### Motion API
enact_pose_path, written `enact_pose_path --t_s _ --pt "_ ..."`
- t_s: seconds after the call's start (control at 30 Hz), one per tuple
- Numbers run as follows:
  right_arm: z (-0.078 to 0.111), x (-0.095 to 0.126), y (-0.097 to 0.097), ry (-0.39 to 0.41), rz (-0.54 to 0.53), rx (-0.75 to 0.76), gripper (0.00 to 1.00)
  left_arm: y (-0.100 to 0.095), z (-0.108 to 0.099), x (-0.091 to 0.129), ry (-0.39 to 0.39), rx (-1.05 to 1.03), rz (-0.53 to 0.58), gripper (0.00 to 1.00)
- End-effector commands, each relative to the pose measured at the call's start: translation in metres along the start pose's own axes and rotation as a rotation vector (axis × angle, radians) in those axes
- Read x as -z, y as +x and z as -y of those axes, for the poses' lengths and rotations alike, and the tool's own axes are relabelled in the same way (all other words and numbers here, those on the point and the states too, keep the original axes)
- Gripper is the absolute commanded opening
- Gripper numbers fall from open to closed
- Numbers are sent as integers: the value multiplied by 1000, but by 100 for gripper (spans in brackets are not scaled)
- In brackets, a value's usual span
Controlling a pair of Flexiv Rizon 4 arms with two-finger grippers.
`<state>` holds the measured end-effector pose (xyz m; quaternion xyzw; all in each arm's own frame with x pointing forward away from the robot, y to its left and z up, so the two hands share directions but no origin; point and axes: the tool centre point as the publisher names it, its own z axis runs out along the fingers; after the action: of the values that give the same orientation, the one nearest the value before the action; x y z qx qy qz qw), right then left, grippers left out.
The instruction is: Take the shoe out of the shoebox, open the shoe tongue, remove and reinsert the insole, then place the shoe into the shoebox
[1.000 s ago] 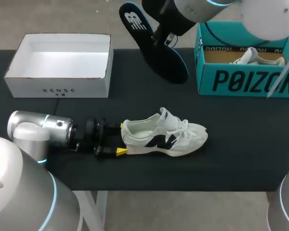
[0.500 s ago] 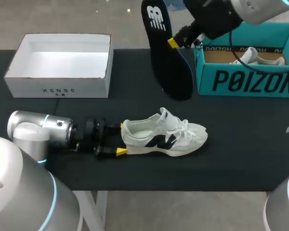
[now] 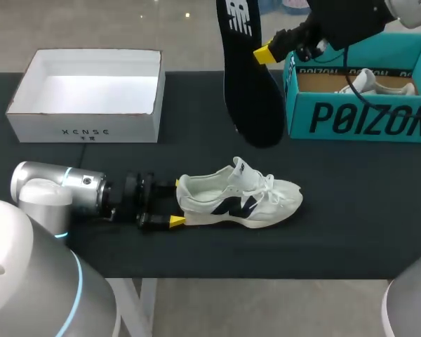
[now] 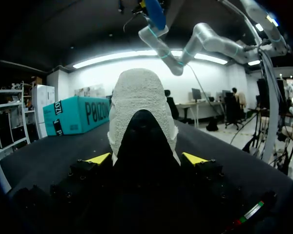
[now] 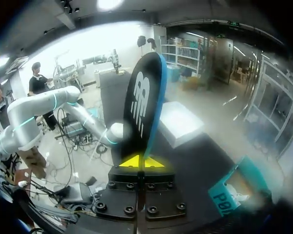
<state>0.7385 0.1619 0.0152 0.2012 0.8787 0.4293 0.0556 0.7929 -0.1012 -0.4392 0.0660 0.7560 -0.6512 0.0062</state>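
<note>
shoe: white with a dark side mark, standing on its sole on the black table. Its heel points at the left arm and its laces are loose at the toe end.
left gripper: at the shoe's heel, low and level with the table. One yellow-tipped finger lies along each side of the heel. The left wrist view shows both tips against the white heel, so it is pinching the shoe.
insole: dark with a blue edge and a white logo. It is out of the shoe, in the air behind and above it, well apart. It stands nearly on end, logo end up, with the lower end hanging behind the shoe's tongue.
right gripper: high behind the shoe, toward its toe side. The tips are pressed together on the insole's side edge, and the right wrist view shows both yellow tips meeting at the insole, so it is clamped on it.
shoebox: teal and open, behind the shoe's toe end, well apart.
second shoe: white, inside the shoebox, only partly visible.
white box: open, behind the shoe's heel side, well apart, past the left arm.
</note>
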Motion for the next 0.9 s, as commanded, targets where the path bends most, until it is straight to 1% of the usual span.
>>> enact_pose_path --t_s 0.03,0.2,0.3,0.9 --pt "-11 9 10 35 4 -1 0 0 -4 -2 -2 0 0 0" --pt "-15 21 27 39 23 10 0 0 -4 -2 -2 0 0 0" --pt "-16 23 34 42 42 17 0 0 -4 -2 -2 0 0 0" --pt "-16 24 34 47 49 15 0 0 -4 -2 -2 0 0 0"
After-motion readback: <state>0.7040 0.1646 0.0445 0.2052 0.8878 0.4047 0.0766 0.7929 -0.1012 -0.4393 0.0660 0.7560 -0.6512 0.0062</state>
